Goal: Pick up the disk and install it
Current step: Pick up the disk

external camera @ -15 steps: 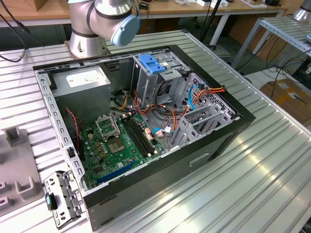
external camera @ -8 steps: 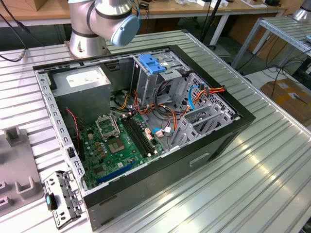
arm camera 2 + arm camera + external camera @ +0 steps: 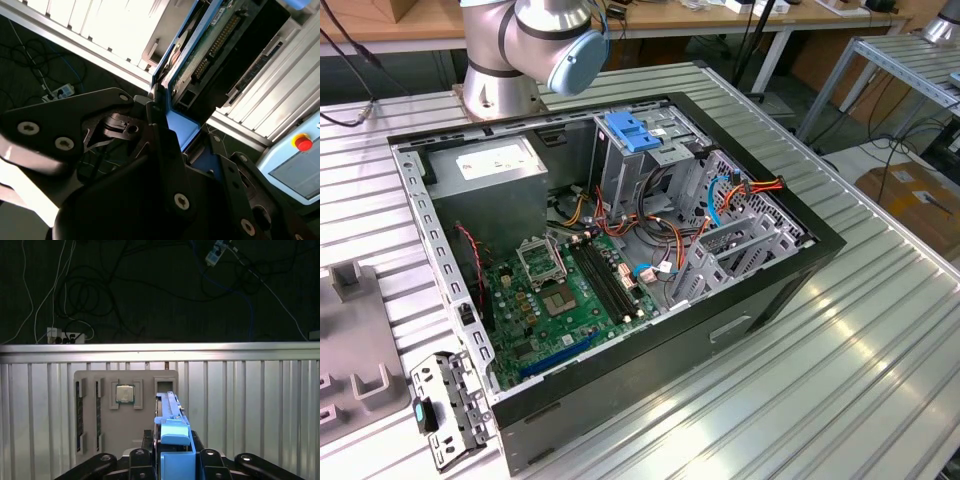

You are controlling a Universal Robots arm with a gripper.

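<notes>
Nearest to the wrist cameras, you see the gripper (image 3: 172,447) clenched on the disk (image 3: 170,407), which stands on its edge in a blue carrier (image 3: 175,432) and is pressed from both sides. In the second wrist view the same disk (image 3: 210,47) turns its green circuit board toward the camera. Beyond it, on the ribbed metal table (image 3: 250,405), lies a grey fixture plate (image 3: 100,435) with a processor chip (image 3: 124,394) set in it. Farther away, dark cables (image 3: 100,290) lie on the floor. In the exterior view the open computer case (image 3: 720,335) sits in the middle of the frame. Its motherboard (image 3: 570,295) is at lower left of centre, a blue latch (image 3: 635,133) is at top centre, and the arm's base (image 3: 510,60) stands at the upper left.
</notes>
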